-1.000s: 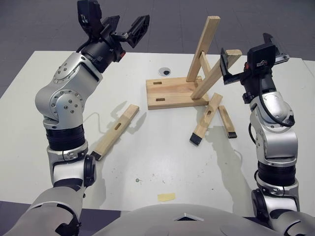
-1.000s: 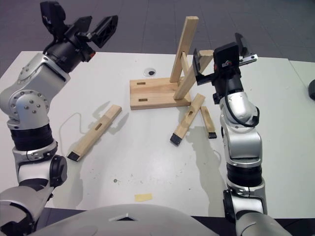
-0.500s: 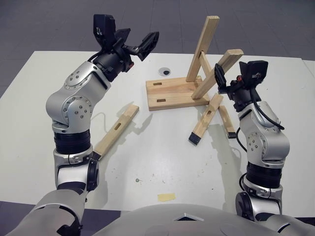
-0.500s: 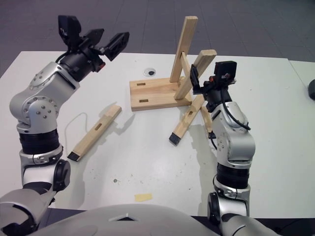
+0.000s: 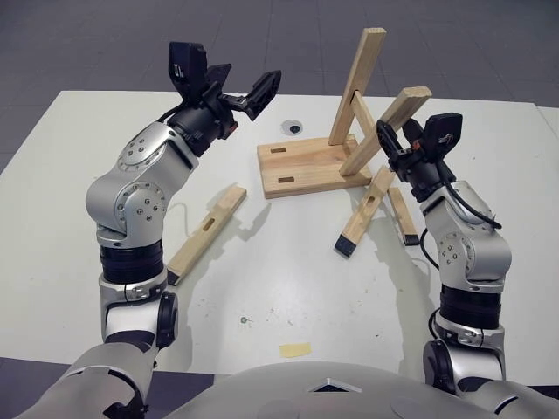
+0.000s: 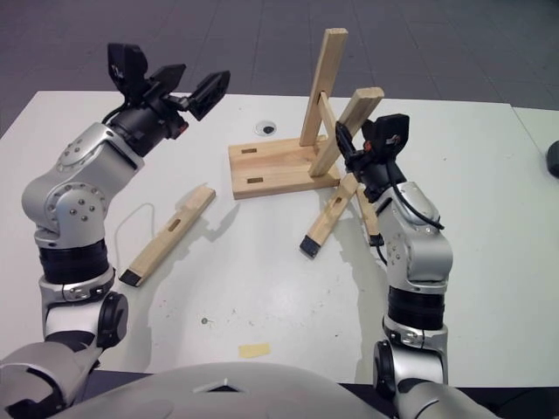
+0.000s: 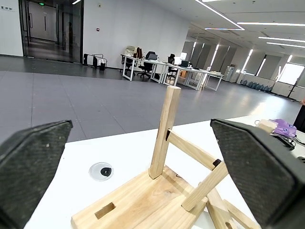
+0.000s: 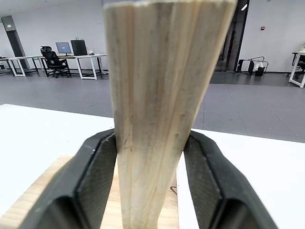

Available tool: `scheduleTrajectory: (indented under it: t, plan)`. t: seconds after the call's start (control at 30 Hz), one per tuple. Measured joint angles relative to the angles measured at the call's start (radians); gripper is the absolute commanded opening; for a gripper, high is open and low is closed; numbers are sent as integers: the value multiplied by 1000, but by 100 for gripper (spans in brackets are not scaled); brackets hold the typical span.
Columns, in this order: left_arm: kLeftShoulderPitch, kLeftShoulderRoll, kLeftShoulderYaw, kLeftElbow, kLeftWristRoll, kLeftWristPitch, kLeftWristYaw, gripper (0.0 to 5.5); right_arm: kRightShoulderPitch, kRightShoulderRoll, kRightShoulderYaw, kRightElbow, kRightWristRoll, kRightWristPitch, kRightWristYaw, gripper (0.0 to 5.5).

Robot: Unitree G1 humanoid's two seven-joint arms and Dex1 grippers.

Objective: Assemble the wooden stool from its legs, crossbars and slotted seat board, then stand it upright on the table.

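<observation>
The slotted seat board [image 5: 301, 168] lies flat at the table's far middle. Two legs stand in it: a taller one [image 5: 359, 83] and a leaning one [image 5: 389, 122], joined by a crossbar [image 7: 190, 149]. My right gripper [image 5: 397, 145] is shut on the leaning leg [image 8: 152, 95], its pads [image 8: 97, 174] pressed against both sides. My left gripper [image 5: 245, 85] hangs open above the table, left of the board, holding nothing. One loose leg [image 5: 208, 231] lies at the left. Another loose leg [image 5: 366, 209] and a short crossbar [image 5: 403, 215] lie by the board's right end.
A round cable hole [image 5: 294, 127] sits in the white table [image 5: 279, 288] behind the board. A scrap of yellow tape [image 5: 295, 350] lies near the front edge. A thin cable's shadow [image 5: 177, 209] loops by the left loose leg.
My right gripper came down and forward and shut on the leaning leg. My left arm swung right and lower, toward the seat board, still open.
</observation>
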Motion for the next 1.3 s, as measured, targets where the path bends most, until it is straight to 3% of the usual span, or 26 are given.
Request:
scheduleTrajectory:
  t: [0.33,0.67,1.0,1.1,1.3]
  plan:
    - [-2,6,-8,-10,18,18,-39,540,87,-111,-34,-9,166,-34,271,210]
    - [-2,28,-7,-10,24,27,-70,540,74,-290,1,31,178,-63,472,210]
    - [-3,28,-7,11,35,27,-86,540,24,-337,66,88,206,-113,590,210]
    - [-4,27,-7,15,37,27,-91,540,-28,-343,98,142,156,-149,602,278]
    - [-4,20,-8,34,55,26,-95,540,-129,-277,63,173,124,-144,429,376]
